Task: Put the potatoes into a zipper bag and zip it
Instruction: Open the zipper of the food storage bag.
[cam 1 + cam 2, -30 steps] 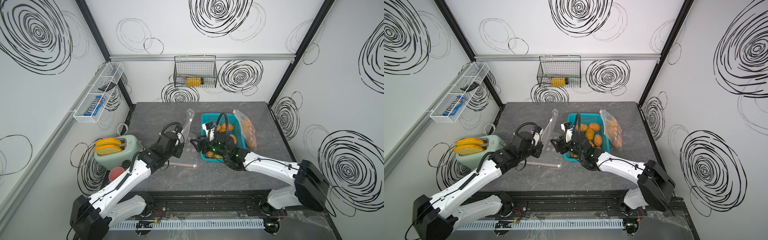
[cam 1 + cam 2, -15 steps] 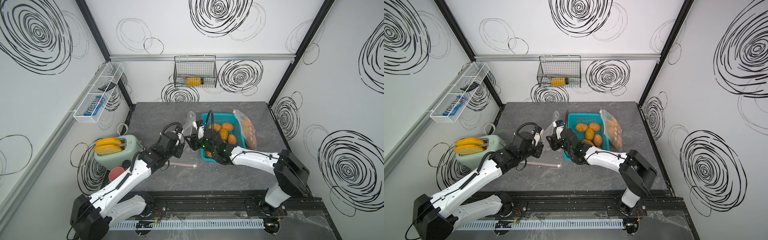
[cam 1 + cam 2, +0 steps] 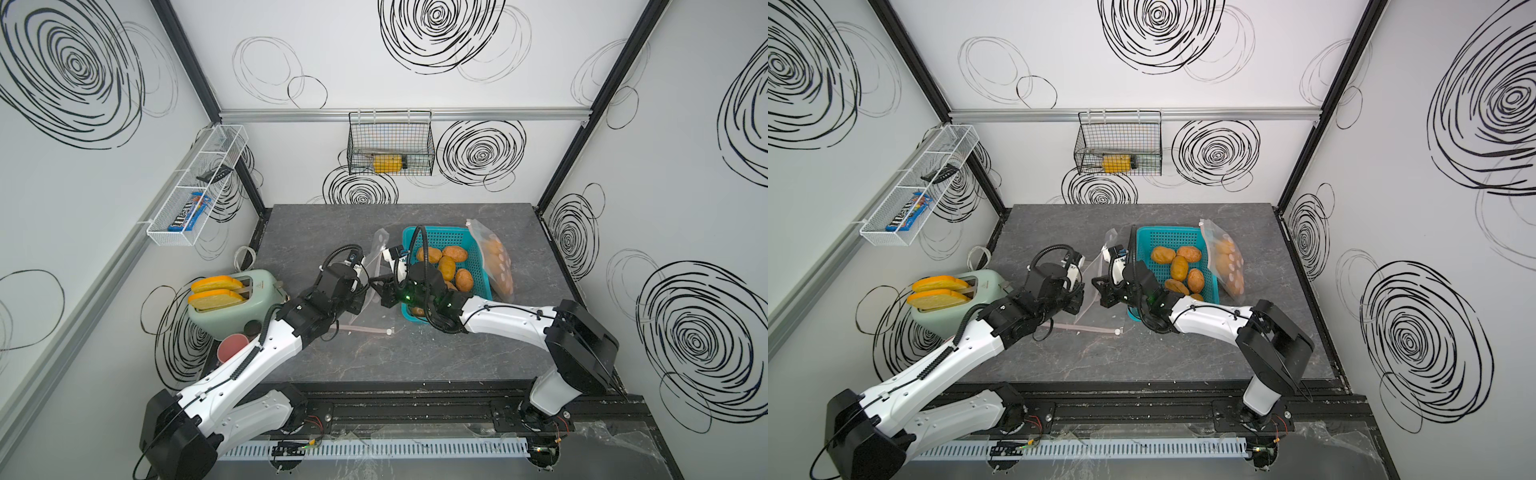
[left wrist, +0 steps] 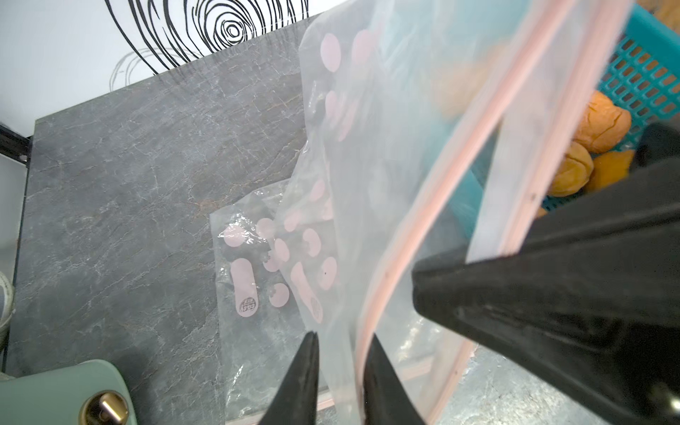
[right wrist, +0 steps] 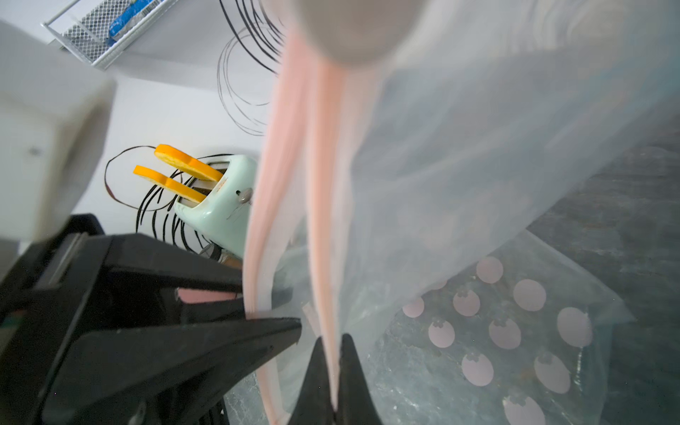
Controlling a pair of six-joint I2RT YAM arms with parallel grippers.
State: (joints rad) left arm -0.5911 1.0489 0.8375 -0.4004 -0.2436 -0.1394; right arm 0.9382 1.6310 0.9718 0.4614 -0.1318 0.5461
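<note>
Found potatoes [image 3: 446, 266] still in basket [image 3: 446, 237]; zipper bag [image 4: 386, 147] raised, seemingly empty. Noted right gripper [image 5: 333, 340] pinched on its pink rim, left gripper [image 4: 341, 336] parted about it. Filling, zipping outstanding.

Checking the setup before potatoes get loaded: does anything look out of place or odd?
Two things: a spare empty bag lies flat on the table under the raised bag, and a filled bag leans tilted against the side of the basket.
</note>
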